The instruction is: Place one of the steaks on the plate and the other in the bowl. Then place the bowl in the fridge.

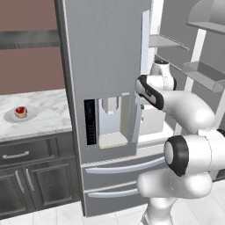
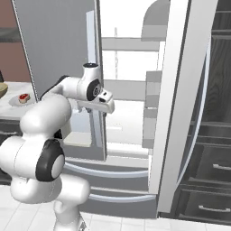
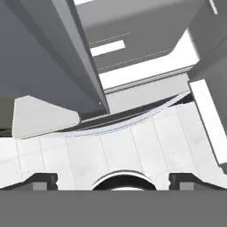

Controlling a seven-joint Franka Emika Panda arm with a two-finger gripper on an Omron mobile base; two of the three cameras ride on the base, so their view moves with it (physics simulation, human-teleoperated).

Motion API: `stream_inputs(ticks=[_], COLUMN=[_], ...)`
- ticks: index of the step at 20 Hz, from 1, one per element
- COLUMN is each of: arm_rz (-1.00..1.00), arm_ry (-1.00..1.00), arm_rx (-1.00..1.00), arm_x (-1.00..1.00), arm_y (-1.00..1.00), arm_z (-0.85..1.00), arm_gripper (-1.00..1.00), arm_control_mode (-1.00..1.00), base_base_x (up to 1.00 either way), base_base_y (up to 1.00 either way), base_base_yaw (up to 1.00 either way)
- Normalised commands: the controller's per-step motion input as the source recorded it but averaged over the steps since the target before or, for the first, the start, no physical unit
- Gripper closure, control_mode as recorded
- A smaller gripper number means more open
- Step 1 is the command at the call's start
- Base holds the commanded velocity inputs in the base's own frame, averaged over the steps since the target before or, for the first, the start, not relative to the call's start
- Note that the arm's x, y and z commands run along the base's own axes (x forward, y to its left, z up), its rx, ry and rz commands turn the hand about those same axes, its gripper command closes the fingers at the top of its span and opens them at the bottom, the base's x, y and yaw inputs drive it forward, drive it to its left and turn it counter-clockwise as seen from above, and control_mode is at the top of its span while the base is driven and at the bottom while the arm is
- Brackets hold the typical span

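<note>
A simulated kitchen with a marble counter (image 1: 39,114) over dark cabinets (image 1: 30,176) on the left and a white tiled floor (image 3: 133,150) below. The fridge (image 1: 105,66) stands tall beside the counter; its left door, with the water dispenser panel (image 1: 110,121), is closed, while its right door (image 2: 180,103) is swung wide, baring the white interior and its shelves (image 2: 131,85). Two drawers with long curved handles (image 1: 123,167) sit along the bottom.

On the counter, well left of the fridge, the plate (image 1: 9,117) carries one steak (image 1: 20,111), red with a pale rim. From the right base view the same plate and steak appear small at the left edge, and a sliver of the bowl (image 2: 2,90) shows just beyond them at the frame's border; what it holds cannot be told.

The arm rises from the base, folds at its dark elbow, and reaches forward into the gap between the two doors, wrist level at about dispenser height. The gripper (image 2: 106,108) sits just past the left door's inner edge and points downward. In the hand view the two dark fingertips (image 3: 42,181) stand spread wide apart at the bottom corners with nothing between them, looking down on the floor tiles, the curved drawer handle and the lower edge of the door.
</note>
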Motion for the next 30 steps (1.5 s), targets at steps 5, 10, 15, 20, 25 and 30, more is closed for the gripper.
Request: stream_inputs(ticks=[5, 10, 15, 20, 25, 30], arm_rz=[-0.35, 0.02, 0.22, 0.11, 0.02, 0.0], arm_ry=[-0.53, -0.14, 0.0, 0.03, 0.01, 0.0], arm_rx=[0.01, -0.13, -0.11, 0.15, 0.01, -0.02], arm_x=[0.07, 0.0, 0.02, 0.23, 0.27, 0.4], arm_y=[0.75, 0.06, -0.28, -0.52, -0.02, 0.31], arm_z=[0.1, 0.5, 0.8, 0.02, -0.01, 0.0], arm_gripper=[-1.0, -1.0, -1.0, -1.0, -1.0, -1.0], arm_control_mode=[-1.0, -1.0, -1.0, -1.0, -1.0, -1.0], base_base_x=[0.0, 0.0, 0.0, 0.0, 0.0, 0.0], base_base_y=[0.0, 0.0, 0.0, 0.0, 0.0, 0.0], base_base_yaw=[0.0, 0.0, 0.0, 0.0, 0.0, 0.0])
